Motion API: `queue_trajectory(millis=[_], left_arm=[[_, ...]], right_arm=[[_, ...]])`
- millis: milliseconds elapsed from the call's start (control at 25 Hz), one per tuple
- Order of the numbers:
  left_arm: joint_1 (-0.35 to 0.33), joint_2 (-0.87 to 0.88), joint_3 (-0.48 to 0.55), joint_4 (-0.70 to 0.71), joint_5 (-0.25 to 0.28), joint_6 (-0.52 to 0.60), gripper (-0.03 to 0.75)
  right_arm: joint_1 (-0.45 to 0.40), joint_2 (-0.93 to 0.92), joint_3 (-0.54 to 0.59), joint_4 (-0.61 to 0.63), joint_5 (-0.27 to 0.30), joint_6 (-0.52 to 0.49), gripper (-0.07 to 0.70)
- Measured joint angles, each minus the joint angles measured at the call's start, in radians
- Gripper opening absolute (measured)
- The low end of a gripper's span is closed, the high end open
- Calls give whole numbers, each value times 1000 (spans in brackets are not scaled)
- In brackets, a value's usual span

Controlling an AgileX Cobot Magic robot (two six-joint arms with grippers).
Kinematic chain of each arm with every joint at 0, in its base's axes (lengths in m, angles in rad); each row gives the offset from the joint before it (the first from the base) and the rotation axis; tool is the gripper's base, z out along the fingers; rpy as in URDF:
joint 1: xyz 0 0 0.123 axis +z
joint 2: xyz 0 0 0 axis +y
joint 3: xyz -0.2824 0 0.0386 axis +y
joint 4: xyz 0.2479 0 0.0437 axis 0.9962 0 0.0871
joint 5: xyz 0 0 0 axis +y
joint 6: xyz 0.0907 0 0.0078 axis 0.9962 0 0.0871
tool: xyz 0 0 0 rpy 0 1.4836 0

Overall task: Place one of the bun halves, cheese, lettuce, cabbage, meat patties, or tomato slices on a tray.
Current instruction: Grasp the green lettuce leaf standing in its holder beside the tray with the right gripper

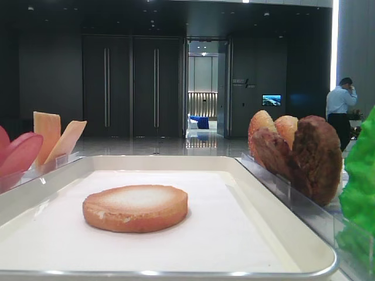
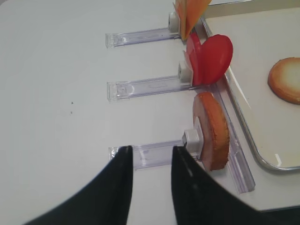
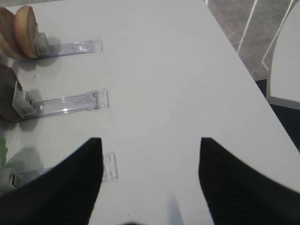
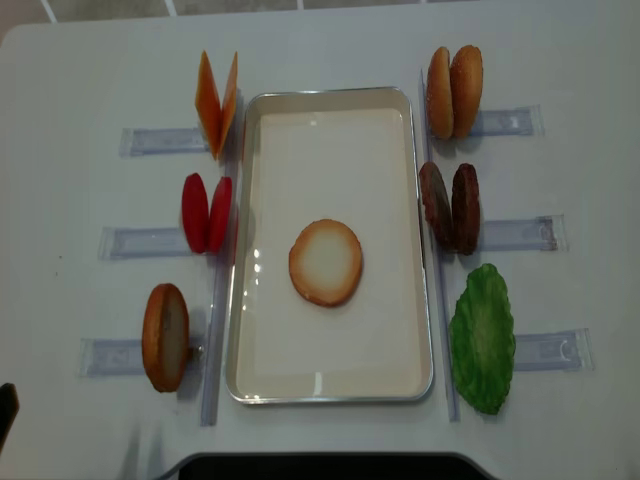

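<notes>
One bun half [image 4: 326, 262] lies flat in middle of the tray [image 4: 330, 390], pale face up. Standing in holders beside tray: 3 more bun halves, 2 cheese slices [image 4: 217, 102], 2 tomato slices [image 4: 207, 213], 2 meat patties [image 4: 450, 207], 1 lettuce [image 4: 482, 338]. Left gripper [image 2: 151, 159] and right gripper [image 3: 150, 154]: fingers apart, nothing between.

Even overhead light washes my white table [image 4: 330, 40], shadows soft and short. Glare streaks the tray [image 4: 237, 300] rim. In the exterior view the dark hall behind looks soft, perhaps out of focus; in the wrist views my near fingers [image 3: 61, 187] blur black.
</notes>
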Motion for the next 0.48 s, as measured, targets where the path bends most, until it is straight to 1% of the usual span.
queue_trajectory(millis=[120,480], left_arm=[[0,0,0,0,0,0,198],[0,0,0,0,0,0,181]], right_arm=[[0,0,0,0,0,0,426],[0,8,0,1,0,0,424]])
